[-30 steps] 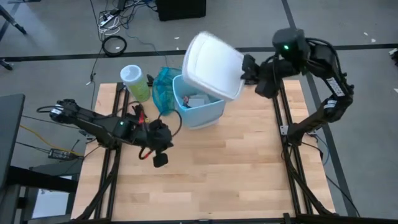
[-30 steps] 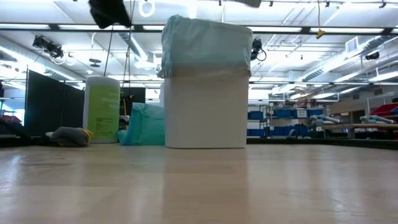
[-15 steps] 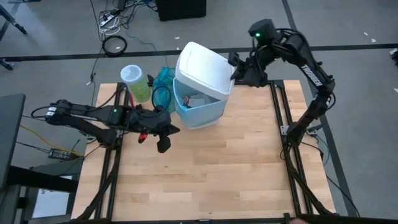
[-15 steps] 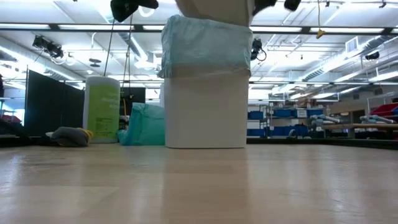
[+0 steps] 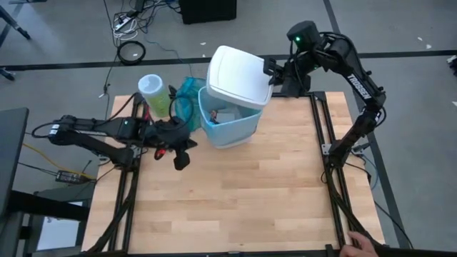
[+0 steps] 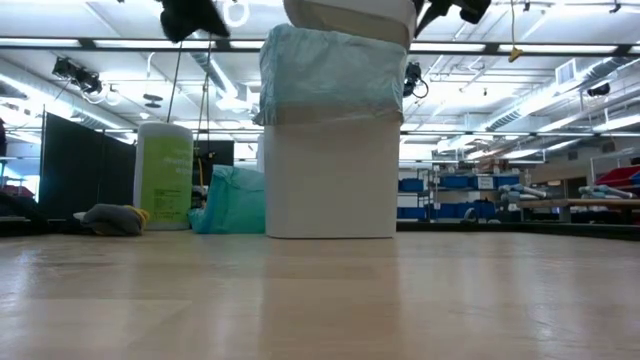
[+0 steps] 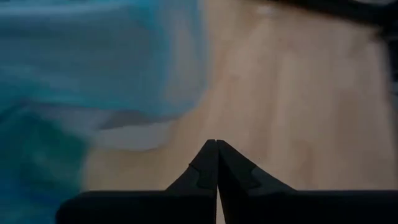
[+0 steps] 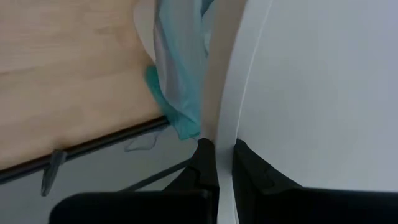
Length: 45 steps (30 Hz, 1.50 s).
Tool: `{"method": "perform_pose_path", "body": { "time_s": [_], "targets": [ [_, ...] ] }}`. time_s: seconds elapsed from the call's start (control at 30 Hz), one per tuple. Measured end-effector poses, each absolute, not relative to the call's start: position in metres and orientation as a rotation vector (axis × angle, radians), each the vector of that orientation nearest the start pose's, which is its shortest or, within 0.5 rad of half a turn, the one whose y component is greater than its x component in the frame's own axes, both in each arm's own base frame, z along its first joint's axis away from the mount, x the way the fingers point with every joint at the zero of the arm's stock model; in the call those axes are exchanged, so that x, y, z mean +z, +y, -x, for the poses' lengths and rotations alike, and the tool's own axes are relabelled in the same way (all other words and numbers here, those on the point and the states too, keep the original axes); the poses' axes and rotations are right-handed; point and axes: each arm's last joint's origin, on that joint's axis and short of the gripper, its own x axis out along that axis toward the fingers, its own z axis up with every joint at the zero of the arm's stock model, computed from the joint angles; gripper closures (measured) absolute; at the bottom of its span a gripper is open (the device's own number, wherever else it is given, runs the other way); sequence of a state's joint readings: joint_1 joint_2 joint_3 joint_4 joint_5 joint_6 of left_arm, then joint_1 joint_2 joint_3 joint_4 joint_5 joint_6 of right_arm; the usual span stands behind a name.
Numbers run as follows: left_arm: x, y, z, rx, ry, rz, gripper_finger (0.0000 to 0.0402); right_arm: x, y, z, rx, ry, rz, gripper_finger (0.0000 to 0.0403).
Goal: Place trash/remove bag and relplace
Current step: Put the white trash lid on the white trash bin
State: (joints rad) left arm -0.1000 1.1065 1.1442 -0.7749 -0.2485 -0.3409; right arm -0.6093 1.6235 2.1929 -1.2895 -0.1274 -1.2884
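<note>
Bag [image 5: 227, 128] apparently lines bin just below right pincer's [image 5: 269, 69] lid [image 5: 239, 75].

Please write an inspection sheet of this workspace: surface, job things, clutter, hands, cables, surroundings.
Surface: wooden table, mostly bare.
Job things: white bin lined with light blue bag; trash inside; white lid held tilted above it.
Clutter: green canister, teal bag, both beside the bin.
Hands: right hand shut on the lid's edge; left hand shut, empty, near the teal bag.
Cables: on the floor beyond the table.
Surroundings: workshop shelving; a person's hand at the near edge.
</note>
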Motion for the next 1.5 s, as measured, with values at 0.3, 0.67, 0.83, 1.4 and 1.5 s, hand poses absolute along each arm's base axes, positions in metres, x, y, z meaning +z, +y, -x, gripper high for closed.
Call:
{"method": "perform_pose_path", "body": {
  "time_s": [0.3, 0.67, 0.83, 1.4, 1.5],
  "targets": [
    [0.351, 0.033, -0.214, 0.777, 0.551, 0.086, 0.0394, 0.493, -0.151, -0.226, 0.020, 0.821, 0.970, 0.0386],
    [0.341, 0.085, -0.237, 0.738, 0.572, 0.051, 0.0394, 0.501, -0.145, -0.217, -0.011, 0.796, 0.982, 0.0386],
    [0.335, 0.107, -0.244, 0.748, 0.567, 0.048, 0.0394, 0.504, -0.144, -0.215, -0.023, 0.781, 0.992, 0.0386],
    [0.302, 0.164, -0.274, 0.630, 0.530, 0.110, 0.0394, 0.495, -0.150, -0.200, 0.025, 0.900, 0.940, 0.0386],
    [0.303, 0.168, -0.271, 0.647, 0.521, 0.112, 0.0394, 0.496, -0.153, -0.193, 0.008, 0.907, 0.930, 0.0386]
  ]
}}
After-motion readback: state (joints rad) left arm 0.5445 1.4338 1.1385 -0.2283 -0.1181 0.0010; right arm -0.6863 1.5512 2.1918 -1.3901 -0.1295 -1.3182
